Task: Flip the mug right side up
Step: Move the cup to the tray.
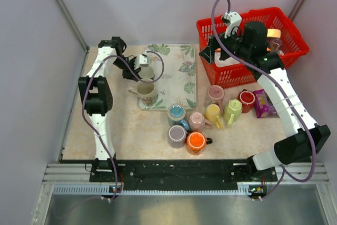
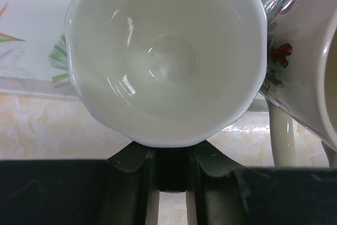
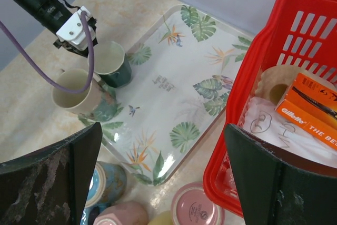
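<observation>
Looking down from the left wrist, you see straight into the mug's (image 2: 166, 61) white inside, mouth up. That tells you the turn looks done. It stands on its base at the left side of the tray (image 1: 181, 77), just behind the floral mug (image 1: 146, 92), and the two look close enough to touch.

Your left gripper (image 2: 171, 172) comes in low from the tray's left edge. Its fingers (image 2: 131, 167) are drawn nearly together on a dark piece at the mug's near side. I read that piece as the handle, though the rim hides most of it. A handle grip would suit a flip, since it lets the wrist roll the mug without a finger inside the bowl.

Your right gripper (image 3: 163, 130) holds nothing, its fingers (image 3: 52, 172) spread wide. It hangs above the gap between tray and red basket (image 3: 247, 77), well clear of the left arm, which keeps it out of the working space.

What's left, as I judge it, is to let go and back out. The risk is the floral mug. Its wall and handle sit just right of your fingers, so a sideways pull could knock it or drag the upright mug over. The glazed tray may also let the mug slide. Retreat along the line of the fingers.

The other mugs (image 1: 197, 122) sit on the tabletop (image 1: 131, 130), out of your way.
</observation>
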